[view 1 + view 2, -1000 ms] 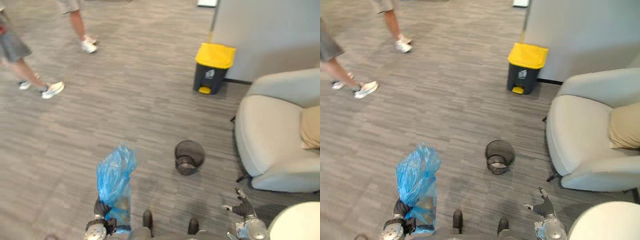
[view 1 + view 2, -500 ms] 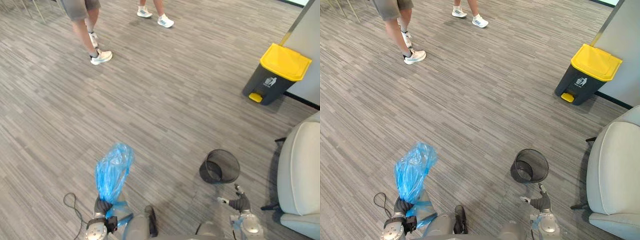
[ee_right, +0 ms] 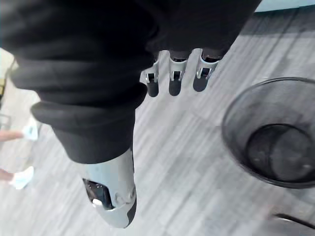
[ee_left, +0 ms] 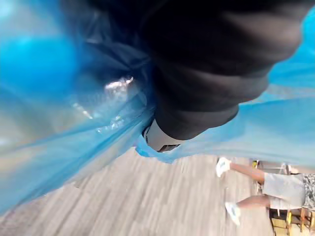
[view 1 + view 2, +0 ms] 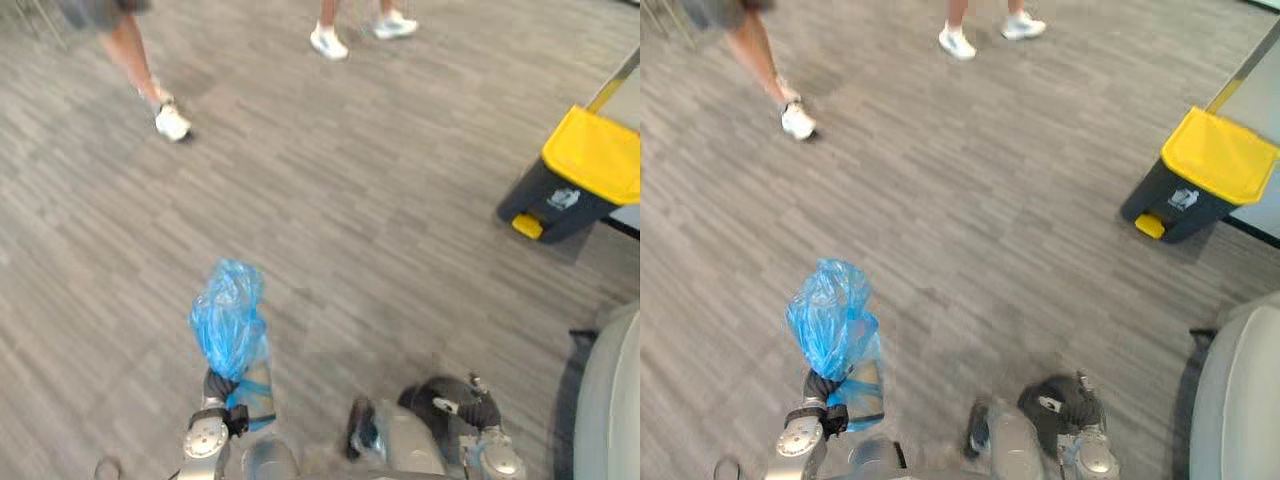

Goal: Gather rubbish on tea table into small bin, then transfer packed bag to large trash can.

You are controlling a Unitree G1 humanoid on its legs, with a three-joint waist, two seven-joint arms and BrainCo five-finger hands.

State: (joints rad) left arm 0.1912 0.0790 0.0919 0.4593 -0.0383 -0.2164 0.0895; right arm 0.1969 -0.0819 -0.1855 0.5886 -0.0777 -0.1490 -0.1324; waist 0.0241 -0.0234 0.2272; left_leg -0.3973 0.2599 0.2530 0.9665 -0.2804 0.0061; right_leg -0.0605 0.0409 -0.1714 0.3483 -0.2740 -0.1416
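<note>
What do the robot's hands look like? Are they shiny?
Both hands wear a dark ribbed cover over the back and wrist. The right hand has silver fingers with dark rounded tips and a chunky silver thumb. The left hand sits on a silver-grey arm.

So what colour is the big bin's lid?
Yellow lid; right eye view shows it best.

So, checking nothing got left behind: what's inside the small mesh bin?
The mesh bin looks empty, only its bare dark bottom showing; one side runs out of view.
</note>
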